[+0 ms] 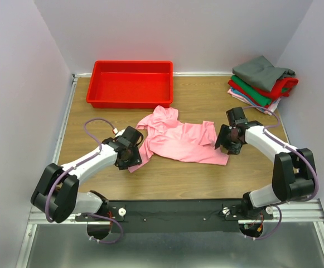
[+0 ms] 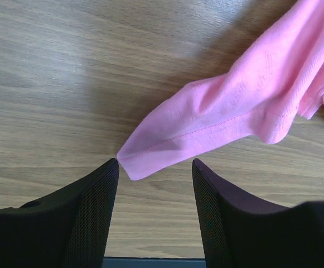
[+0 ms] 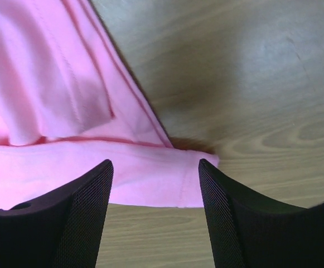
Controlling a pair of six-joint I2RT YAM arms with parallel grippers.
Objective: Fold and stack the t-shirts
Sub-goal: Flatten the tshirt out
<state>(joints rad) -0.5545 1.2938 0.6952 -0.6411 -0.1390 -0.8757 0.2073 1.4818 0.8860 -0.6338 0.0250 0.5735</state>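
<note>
Desk [image 1: 206, 106]: brown wood-grain top with pale walls along its far, left and right edges.
Far left corner: red plastic tray [image 1: 129, 103], its long side along the far edge.
Middle: pink t-shirt [image 1: 178, 140], rumpled and unfolded, lying lengthways from left to right. One bunched end reaches up to the tray's near right corner.
Far right corner: stack of folded shirts [image 1: 262, 84], grey on top, then red and green, with pale ones lowest on the wood.
</note>
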